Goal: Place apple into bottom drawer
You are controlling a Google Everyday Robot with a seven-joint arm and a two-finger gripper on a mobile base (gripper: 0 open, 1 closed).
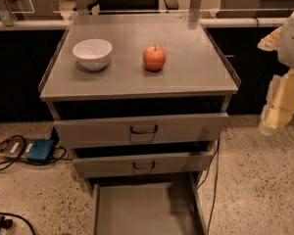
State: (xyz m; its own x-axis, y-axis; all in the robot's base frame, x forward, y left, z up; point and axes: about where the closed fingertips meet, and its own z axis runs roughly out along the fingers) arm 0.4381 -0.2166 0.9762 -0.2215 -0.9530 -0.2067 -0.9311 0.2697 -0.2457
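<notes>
The red-orange apple point(154, 58) stands on the grey cabinet top point(196, 72), right of centre. The bottom drawer point(142, 209) is pulled out, its flat floor bare. My gripper point(279, 114) hangs at the right edge of the camera view, beside the cabinet's right side and well clear of the apple. It holds nothing that I can see.
A white bowl point(92, 53) sits left of the apple on the cabinet top. Two upper drawers point(143, 129) with dark handles are slightly open. A blue box point(40, 150) and cables lie on the speckled floor at left. A cable hangs down the cabinet's right side.
</notes>
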